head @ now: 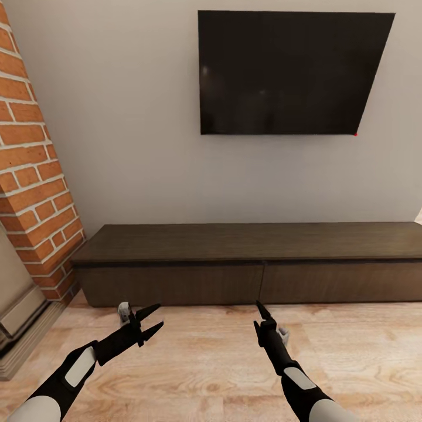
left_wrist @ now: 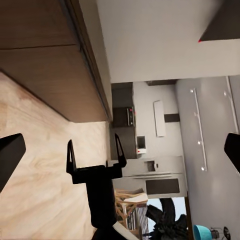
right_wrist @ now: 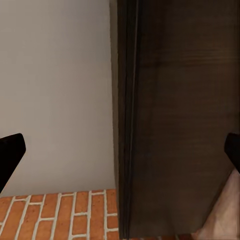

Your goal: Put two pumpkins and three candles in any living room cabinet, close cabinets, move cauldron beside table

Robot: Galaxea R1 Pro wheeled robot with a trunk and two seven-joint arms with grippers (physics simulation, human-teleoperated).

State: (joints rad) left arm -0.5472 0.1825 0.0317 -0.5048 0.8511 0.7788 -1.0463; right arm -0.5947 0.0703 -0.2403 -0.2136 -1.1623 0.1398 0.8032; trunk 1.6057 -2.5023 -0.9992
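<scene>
- At the far left of the head view, a red brick column [head: 32, 193] stands against the pale wall [head: 129, 117], with a beige stepped base [head: 23, 328] at its foot on the floor.
- Just right of the bricks, the cabinet [head: 252, 258] runs along the wall, long, low and dark brown; its two flat drawer fronts are both closed and its top is bare.
- Above the cabinet, a black television [head: 290, 73] hangs on the wall, with a small red light at its lower right corner.
- Low in the head view, the left gripper [head: 153, 321] is over the light wooden floor [head: 211, 363], in front of the left drawer front and apart from it; its two black fingers are spread and hold nothing.
- To the right, the right gripper [head: 262, 309] points toward the seam between the two drawer fronts, near but not touching; in the left wrist view its fingers [left_wrist: 119, 150] stand apart and empty.
- Beyond this gripper, the left wrist view shows a distant kitchen with a grey refrigerator [left_wrist: 155, 175].
- The right wrist view shows the cabinet's dark wood [right_wrist: 175, 120] beside the wall and bricks.
</scene>
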